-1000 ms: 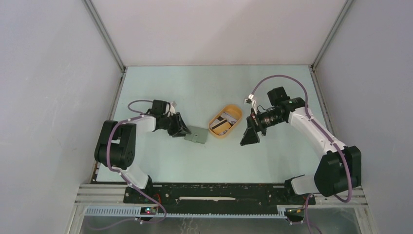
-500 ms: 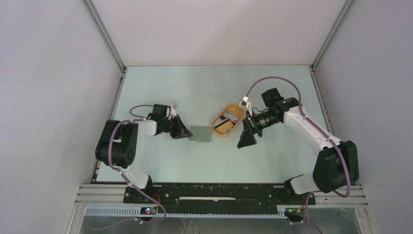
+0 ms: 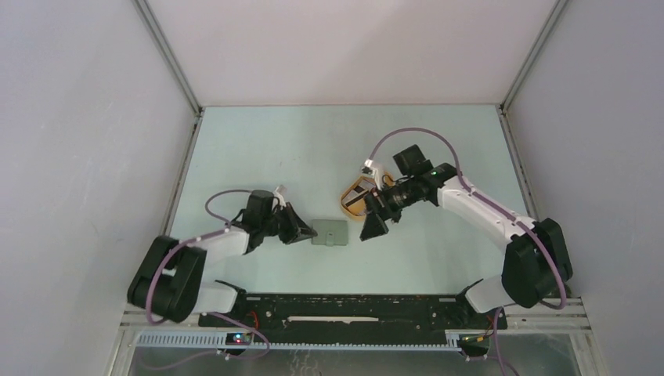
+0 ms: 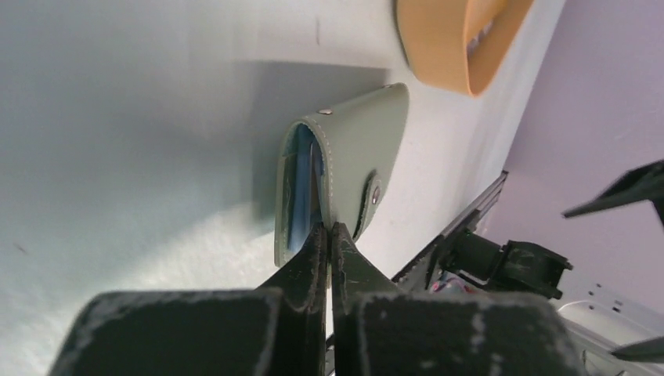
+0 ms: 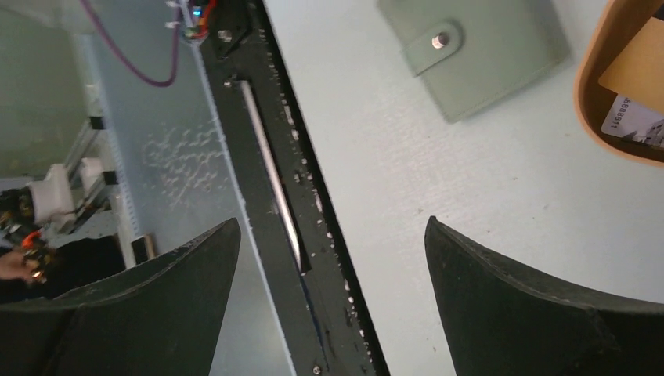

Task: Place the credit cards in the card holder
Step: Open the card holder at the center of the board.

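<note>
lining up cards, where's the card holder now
Top view: the card holder lies mid-table, its edge pinched by the left hand, just below-left of the orange tray.

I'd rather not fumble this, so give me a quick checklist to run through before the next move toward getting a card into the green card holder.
1. Left hand grips the card holder: ok, closed on its edge.
2. Card holder open enough for a card: not ok, it is folded and gapes only at the held edge.
3. Snap tab fastened or free: looks fastened.
4. Right hand open and empty: ok.
5. Credit cards reachable: ok, lying in the orange tray.
6. Right hand above the cards: not ok, it hangs beside the tray.
</note>
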`<action>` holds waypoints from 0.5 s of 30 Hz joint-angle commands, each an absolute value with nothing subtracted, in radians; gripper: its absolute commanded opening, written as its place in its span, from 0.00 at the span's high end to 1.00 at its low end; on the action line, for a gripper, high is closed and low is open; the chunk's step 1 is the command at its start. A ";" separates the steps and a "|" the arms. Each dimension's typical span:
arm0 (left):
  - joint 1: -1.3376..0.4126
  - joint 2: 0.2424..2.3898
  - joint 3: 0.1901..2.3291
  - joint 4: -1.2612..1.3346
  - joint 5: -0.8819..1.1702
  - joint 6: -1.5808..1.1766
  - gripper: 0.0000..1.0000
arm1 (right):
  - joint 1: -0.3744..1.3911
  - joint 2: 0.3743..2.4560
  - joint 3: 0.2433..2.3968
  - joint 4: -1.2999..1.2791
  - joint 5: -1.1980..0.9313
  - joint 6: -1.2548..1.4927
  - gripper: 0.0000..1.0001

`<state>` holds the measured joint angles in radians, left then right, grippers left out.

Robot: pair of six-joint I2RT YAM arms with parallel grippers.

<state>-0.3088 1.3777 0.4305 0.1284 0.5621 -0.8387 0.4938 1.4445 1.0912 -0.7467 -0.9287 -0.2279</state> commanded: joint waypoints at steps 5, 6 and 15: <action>-0.483 1.097 0.279 0.243 0.287 -1.206 1.00 | 0.721 1.596 1.205 -0.592 -0.483 0.123 0.13; -0.497 1.076 0.264 0.262 0.263 -1.240 1.00 | 0.748 1.622 1.225 -0.595 -0.450 0.145 0.14; -0.620 1.006 0.192 0.300 0.116 -1.382 1.00 | 0.804 1.802 1.301 -0.566 -0.439 0.290 0.42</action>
